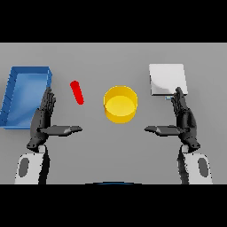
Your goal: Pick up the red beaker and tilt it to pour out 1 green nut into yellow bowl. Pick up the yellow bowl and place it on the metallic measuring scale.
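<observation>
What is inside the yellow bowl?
Nothing shows inside the yellow bowl: only its bare yellow bottom. No green nut is in it. The near wall hides none of the inside from above.

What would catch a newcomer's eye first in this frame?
The yellow bowl at the table's centre stands out, with the slim red beaker to its left. A blue tray sits at far left and the metallic scale at upper right. The left hand and right hand hover open, holding nothing.
</observation>
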